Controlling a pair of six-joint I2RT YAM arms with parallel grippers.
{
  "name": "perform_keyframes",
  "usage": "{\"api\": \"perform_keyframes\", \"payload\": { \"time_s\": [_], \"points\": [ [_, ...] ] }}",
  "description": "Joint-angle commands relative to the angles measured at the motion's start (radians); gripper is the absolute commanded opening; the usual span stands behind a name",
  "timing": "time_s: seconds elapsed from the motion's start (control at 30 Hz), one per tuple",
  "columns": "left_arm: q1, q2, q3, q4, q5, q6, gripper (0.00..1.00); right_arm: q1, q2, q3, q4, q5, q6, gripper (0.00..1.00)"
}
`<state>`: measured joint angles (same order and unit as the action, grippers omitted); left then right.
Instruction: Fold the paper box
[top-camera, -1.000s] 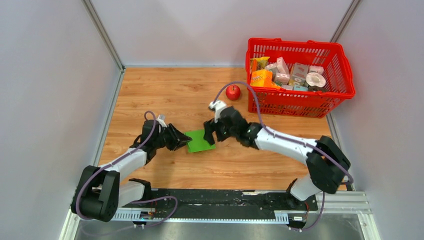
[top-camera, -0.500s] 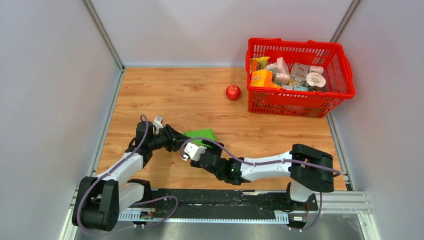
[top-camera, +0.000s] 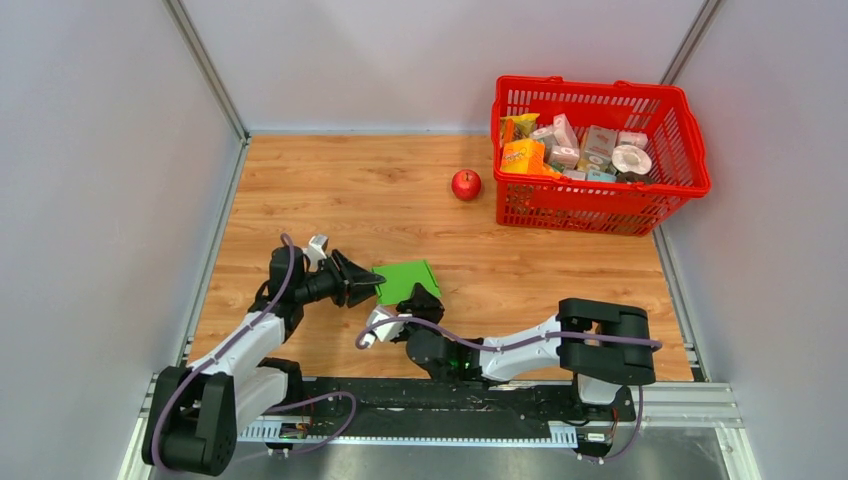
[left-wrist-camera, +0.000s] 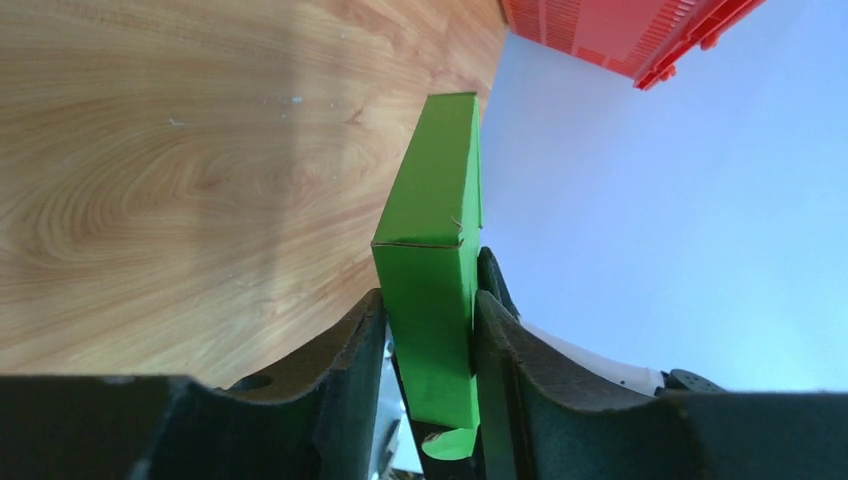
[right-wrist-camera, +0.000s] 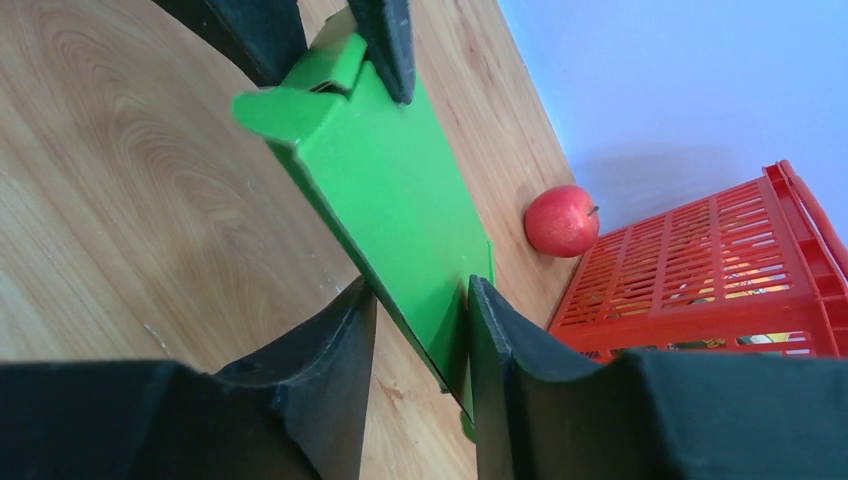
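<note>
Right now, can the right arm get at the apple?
Probably not yet: the right hand grips the paper box, which the left hand also holds. The apple lies far back by the basket; nothing stands between, but the reach looks long.

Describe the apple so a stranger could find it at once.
Start at the red basket at the far right. Just left of it, alone on the table, sits the apple: round and red, unlike the angular green box nearer the front.
</note>
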<state>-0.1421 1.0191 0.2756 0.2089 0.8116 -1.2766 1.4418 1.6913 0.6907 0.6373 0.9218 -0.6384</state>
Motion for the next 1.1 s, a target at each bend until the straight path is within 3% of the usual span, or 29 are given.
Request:
{"api": "perform_keyframes", "payload": {
  "time_s": [0.0, 0.1, 0.13, 0.2, 0.23, 0.33, 0.4, 0.53, 0.6, 0.7, 0.9, 1.07],
  "points": [
    [0.006, -0.072, 0.008, -0.072, -0.081, 0.107, 0.51, 0.002, -0.035, -0.006, 0.127, 0.072, 0.019, 0.34],
    [0.006, -0.128, 0.039, -0.182, -0.132, 0.218, 0.61, 0.0, -0.056, 0.007, 0.032, 0.051, 0.086, 0.28],
    [0.006, -0.158, 0.068, -0.23, -0.15, 0.253, 0.7, -0.001, -0.058, 0.026, -0.034, 0.055, 0.1, 0.25],
    [0.006, -0.198, 0.103, -0.385, -0.228, 0.369, 0.71, -0.003, -0.07, 0.056, -0.141, 0.051, 0.19, 0.23],
    [0.006, -0.244, 0.135, -0.437, -0.261, 0.41, 0.72, -0.017, -0.079, 0.091, -0.285, 0.034, 0.228, 0.23],
    [0.006, -0.356, 0.178, -0.606, -0.394, 0.525, 0.73, -0.07, -0.116, 0.168, -0.616, -0.148, 0.442, 0.24],
    [0.004, -0.408, 0.185, -0.683, -0.478, 0.581, 0.73, -0.112, -0.134, 0.202, -0.756, -0.349, 0.552, 0.23],
    [0.004, -0.475, 0.156, -0.659, -0.479, 0.638, 0.59, -0.239, -0.137, 0.256, -0.936, -0.599, 0.632, 0.22],
    [0.003, -0.464, 0.133, -0.609, -0.405, 0.648, 0.55, -0.299, -0.114, 0.317, -0.987, -0.823, 0.632, 0.23],
    [-0.04, -0.419, 0.146, -0.557, -0.374, 0.683, 0.5, -0.374, -0.07, 0.395, -1.051, -0.956, 0.649, 0.23],
    [-0.195, -0.318, 0.237, -0.556, -0.488, 0.75, 0.51, -0.455, 0.027, 0.524, -1.134, -1.048, 0.605, 0.24],
    [-0.202, -0.306, 0.275, -0.508, -0.534, 0.76, 0.53, -0.488, 0.053, 0.601, -1.24, -1.169, 0.589, 0.25]
  ]
}}
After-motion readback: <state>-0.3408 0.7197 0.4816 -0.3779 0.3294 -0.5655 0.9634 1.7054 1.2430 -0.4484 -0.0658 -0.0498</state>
